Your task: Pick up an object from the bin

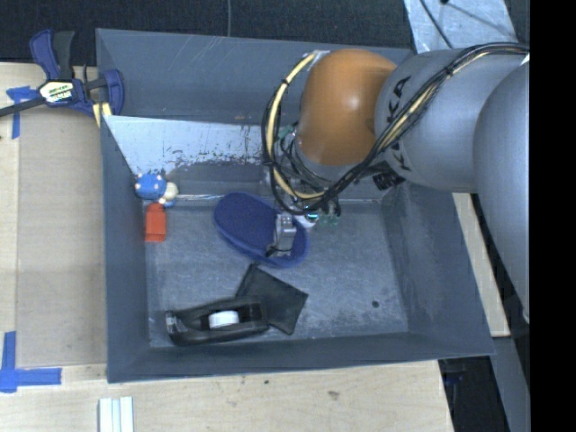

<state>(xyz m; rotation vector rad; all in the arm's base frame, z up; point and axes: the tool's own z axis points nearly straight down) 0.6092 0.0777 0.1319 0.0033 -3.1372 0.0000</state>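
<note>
Bin (396,268): grey metal, blue oval piece near the middle of its floor.
Arm (450,115): over the blue oval piece's right end, coming from the right.
Blue oval piece (241,221): flat, under the gripper.
Tape dispenser (216,322): black, below the blue piece.
Black flat scrap (279,297): just below it.
Gripper (286,232): down on its right end; spread or pressed together, cannot tell.
Orange block (156,224): left of it.
Small toy (153,187): blue-and-white, upper left of it.

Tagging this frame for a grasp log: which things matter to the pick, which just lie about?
In play: end effector, over the dark blue oval thing mid-bin.
Lying about: black tape dispenser at the front, dark flat sheet beside it, orange block and small blue-and-white toy at left.
</note>
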